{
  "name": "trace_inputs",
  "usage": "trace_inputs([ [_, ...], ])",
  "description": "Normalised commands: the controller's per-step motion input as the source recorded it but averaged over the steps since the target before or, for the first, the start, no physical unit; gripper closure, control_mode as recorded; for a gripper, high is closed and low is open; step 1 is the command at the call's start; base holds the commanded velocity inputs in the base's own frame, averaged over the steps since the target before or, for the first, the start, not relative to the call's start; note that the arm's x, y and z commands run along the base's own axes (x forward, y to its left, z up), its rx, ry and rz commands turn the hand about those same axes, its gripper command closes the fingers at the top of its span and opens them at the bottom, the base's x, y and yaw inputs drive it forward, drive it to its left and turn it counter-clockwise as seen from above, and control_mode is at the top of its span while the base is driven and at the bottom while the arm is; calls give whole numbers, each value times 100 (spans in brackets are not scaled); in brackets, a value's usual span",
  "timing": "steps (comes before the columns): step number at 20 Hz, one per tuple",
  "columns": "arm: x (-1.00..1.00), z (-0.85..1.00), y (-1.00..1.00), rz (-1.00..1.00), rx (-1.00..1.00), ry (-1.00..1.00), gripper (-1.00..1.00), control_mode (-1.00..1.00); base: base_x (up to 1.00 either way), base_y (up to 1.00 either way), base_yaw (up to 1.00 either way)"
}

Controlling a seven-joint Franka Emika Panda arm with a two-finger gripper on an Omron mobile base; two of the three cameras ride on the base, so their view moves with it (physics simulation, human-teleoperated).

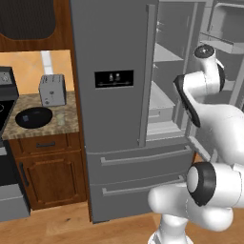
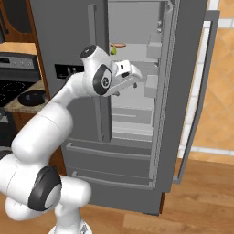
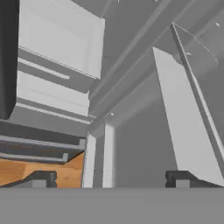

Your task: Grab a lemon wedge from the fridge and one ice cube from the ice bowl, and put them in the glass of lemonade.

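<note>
a: where's the lemon wedge point(image 2: 113, 50)?

b: on the upper shelf point(image 2: 132, 46) inside the fridge point(image 2: 137, 114), at the shelf's left edge, close behind the closed left door. it's a tiny yellow-green point, and a flat orange-brown item point(image 2: 119, 45) lies just beside it, to its right, on the same shelf.

a: which way does its long axis run?

b: it looks to stand roughly upright, but it's too small to be sure.

a: and the tool point(image 2: 135, 82)?

b: lower than that shelf and a little to the right of the wedge, reaching in through the open right side of the fridge. in the hand view its two dark fingertips point(image 3: 40, 178) stand wide apart with nothing between them, and they look at bare grey walls and drawers, not at the wedge.

a: so the coming move?

b: my guess is up and a touch left, then in toward the shelf's left edge. the closed left door sits close on that side, so there's little room to swing.

a: the rest of the task's things?

b: the ice bowl point(image 1: 33, 117) and the glass of lemonade point(image 1: 60, 118) are on the desk point(image 1: 66, 125) left of the fridge, in front of the toaster point(image 1: 52, 90), well apart from the tool.
</note>
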Motion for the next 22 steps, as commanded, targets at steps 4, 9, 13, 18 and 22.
trace_inputs([
  [4,-29,19,55,-38,42,0,-100,-100,0,0,0],
  [9,-46,0,31,-2,25,-19,-100,-100,0,0,0],
  [13,-27,14,99,5,10,-18,-100,-100,0,0,0],
  [18,10,0,100,3,9,-12,-100,-100,0,0,0],
  [22,68,2,100,0,13,-24,-100,-100,0,0,0],
])
